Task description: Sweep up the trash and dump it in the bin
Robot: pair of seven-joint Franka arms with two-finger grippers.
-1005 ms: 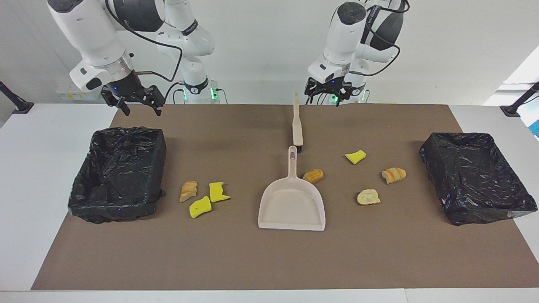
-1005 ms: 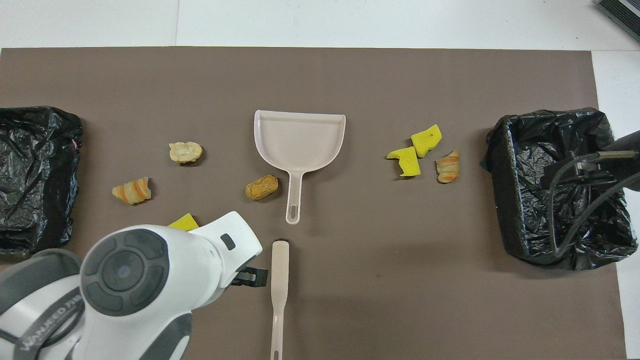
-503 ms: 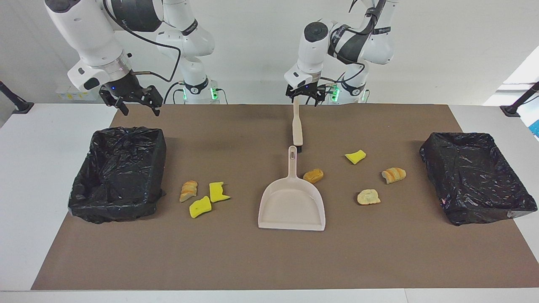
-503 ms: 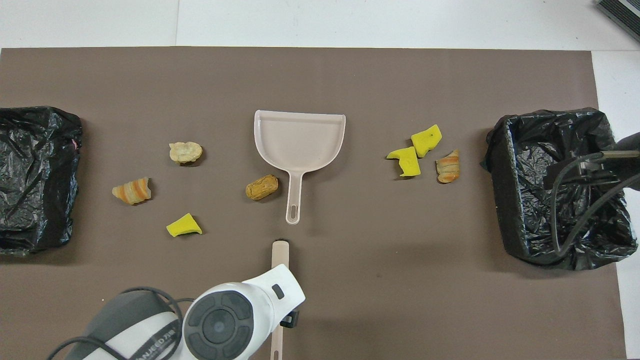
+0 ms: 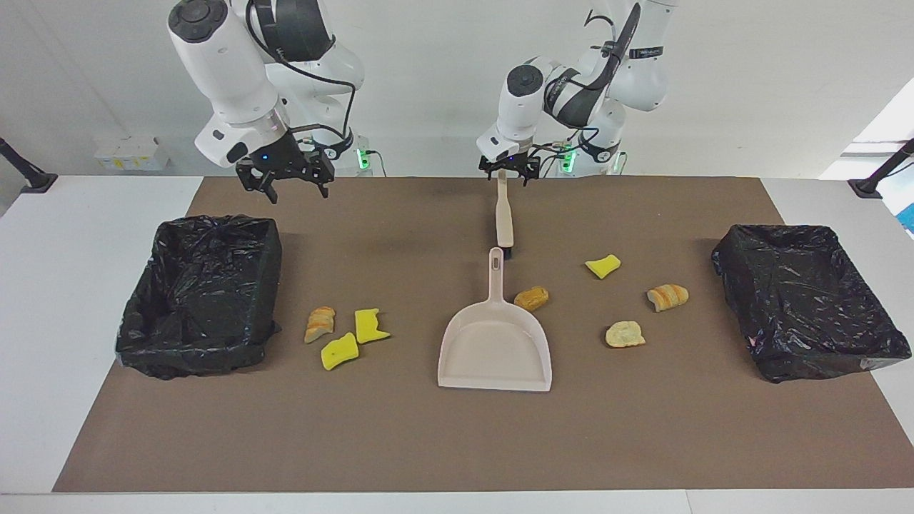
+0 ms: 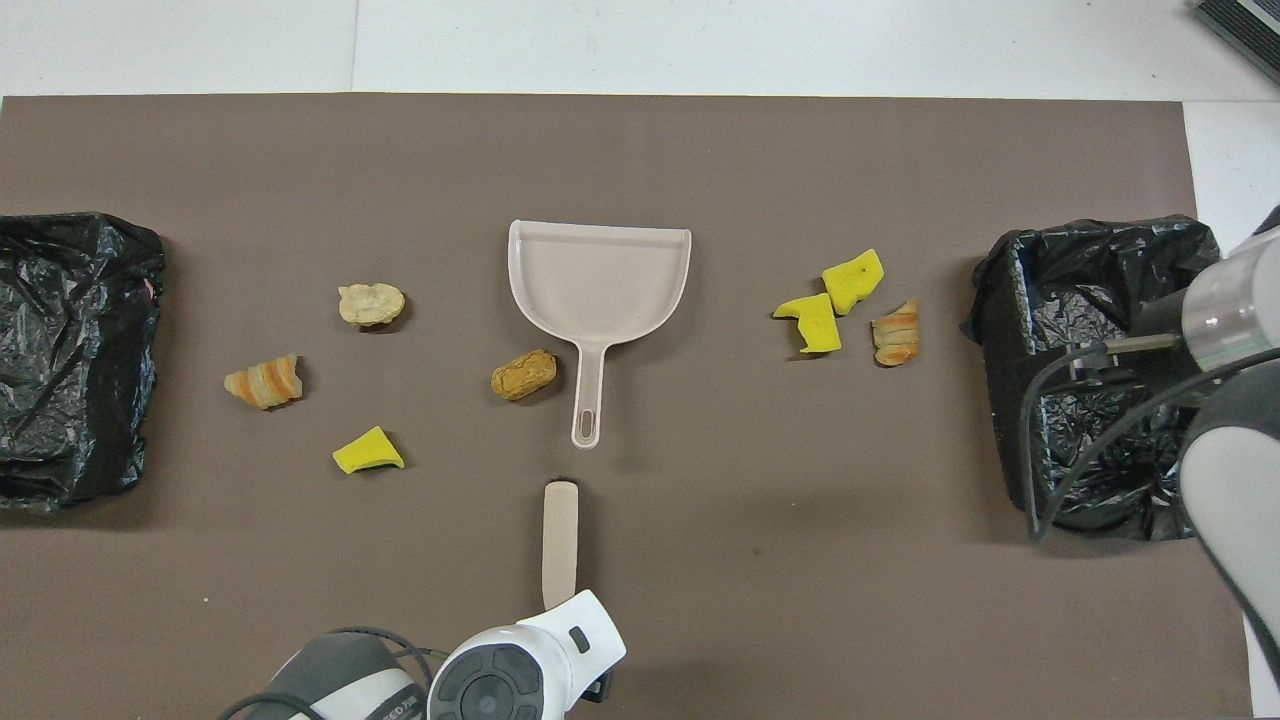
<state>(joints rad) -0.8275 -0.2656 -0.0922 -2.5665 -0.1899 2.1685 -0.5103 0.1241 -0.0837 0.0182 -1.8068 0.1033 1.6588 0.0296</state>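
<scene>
Several scraps of trash lie on the brown mat: yellow sponge chunks (image 5: 339,351) (image 5: 603,265) and bread-like pieces (image 5: 531,298) (image 5: 668,297) (image 6: 371,304). The beige dustpan (image 5: 496,350) lies mid-table, its handle pointing toward the robots. In line with it, nearer to the robots, lies the beige-handled brush (image 5: 504,214). My left gripper (image 5: 508,171) is open over the end of the brush handle, one finger on each side. My right gripper (image 5: 285,182) hangs open in the air beside the corner of the bin (image 5: 193,357) at the right arm's end.
A second black-lined bin (image 5: 807,360) stands at the left arm's end of the table. In the overhead view my left arm (image 6: 520,670) covers the handle end of the brush (image 6: 560,530), and my right arm (image 6: 1225,420) hangs over a bin (image 6: 1100,235).
My left gripper has swung toward the middle of the table and come down over the brush handle's end. My right gripper has shifted from the bin's edge toward the middle. Nothing on the mat moved.
</scene>
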